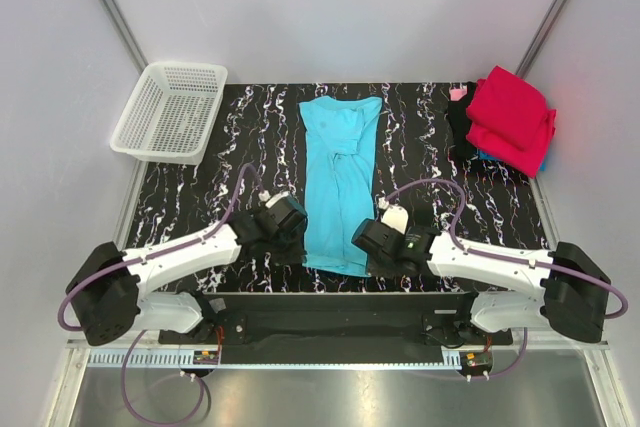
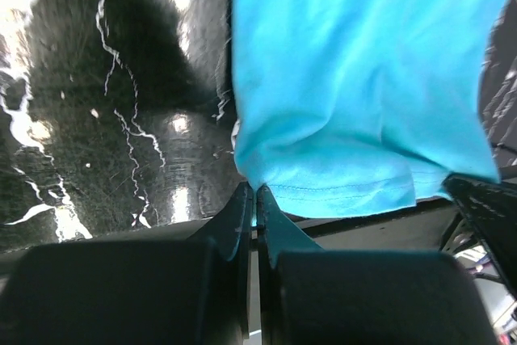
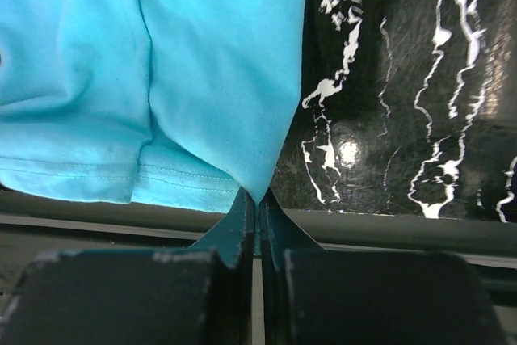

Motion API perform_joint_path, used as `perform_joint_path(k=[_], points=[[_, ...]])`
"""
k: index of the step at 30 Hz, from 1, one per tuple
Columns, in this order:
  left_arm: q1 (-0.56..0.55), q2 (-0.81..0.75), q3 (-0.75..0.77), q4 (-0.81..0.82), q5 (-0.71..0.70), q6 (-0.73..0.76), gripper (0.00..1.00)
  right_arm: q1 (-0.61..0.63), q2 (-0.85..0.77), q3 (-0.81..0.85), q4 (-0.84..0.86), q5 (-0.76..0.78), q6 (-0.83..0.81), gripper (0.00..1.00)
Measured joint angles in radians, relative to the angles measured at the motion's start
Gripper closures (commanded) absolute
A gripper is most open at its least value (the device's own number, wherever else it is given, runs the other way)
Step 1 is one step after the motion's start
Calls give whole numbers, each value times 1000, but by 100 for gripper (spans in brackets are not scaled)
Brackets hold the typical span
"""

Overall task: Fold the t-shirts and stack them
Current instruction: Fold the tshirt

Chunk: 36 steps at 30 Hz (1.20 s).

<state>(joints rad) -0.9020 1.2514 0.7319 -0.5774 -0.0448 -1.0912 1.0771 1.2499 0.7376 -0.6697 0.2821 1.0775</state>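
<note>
A turquoise-blue t-shirt (image 1: 339, 179) lies as a long narrow strip down the middle of the black marbled table (image 1: 220, 157), collar at the far end. My left gripper (image 1: 297, 239) is shut on its near left hem corner (image 2: 257, 177). My right gripper (image 1: 362, 249) is shut on its near right hem corner (image 3: 260, 187). Both corners sit at the table's near edge. A folded crimson red t-shirt (image 1: 512, 117) lies on top of a pile at the far right, with black (image 1: 460, 127), pink (image 1: 458, 93) and blue (image 1: 487, 156) cloth showing under it.
A white plastic mesh basket (image 1: 169, 110) stands at the far left corner of the table. Grey walls close in the back and sides. The table's near edge runs just under both grippers (image 3: 388, 228).
</note>
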Motion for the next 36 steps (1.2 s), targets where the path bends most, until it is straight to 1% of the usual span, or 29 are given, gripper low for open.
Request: perform_joint_path(k=[6, 9, 13, 17, 20, 23, 30, 31, 32, 33, 34, 35, 36], points=[[0, 18, 159, -96, -77, 42, 100, -2, -4, 80, -54, 68, -40, 100], [11, 55, 235, -126, -108, 66, 100, -32, 0, 129, -74, 87, -79, 100], [51, 113, 302, -147, -127, 97, 100, -150, 28, 192, -70, 98, -159, 100], [121, 213, 386, -154, -124, 137, 100, -267, 73, 227, -5, 81, -255, 100], [179, 303, 470, -154, -116, 177, 100, -355, 145, 275, 56, 36, -336, 100], [244, 421, 585, -153, -98, 231, 100, -439, 255, 347, 117, -12, -410, 100], [375, 747, 926, -161, -36, 351, 99, -541, 569, 626, 180, -59, -548, 100], [391, 792, 974, -162, -26, 365, 92, -551, 610, 669, 183, -65, -562, 100], [406, 836, 1019, -167, -16, 381, 79, -561, 648, 706, 188, -69, -572, 100], [417, 869, 1053, -171, -10, 394, 76, -572, 682, 739, 192, -74, -581, 94], [431, 907, 1093, -177, -2, 401, 71, -581, 706, 762, 195, -76, -585, 88], [442, 937, 1121, -177, 5, 409, 55, -593, 732, 786, 196, -79, -589, 85], [455, 966, 1145, -181, 17, 422, 46, -604, 753, 805, 197, -83, -594, 77]])
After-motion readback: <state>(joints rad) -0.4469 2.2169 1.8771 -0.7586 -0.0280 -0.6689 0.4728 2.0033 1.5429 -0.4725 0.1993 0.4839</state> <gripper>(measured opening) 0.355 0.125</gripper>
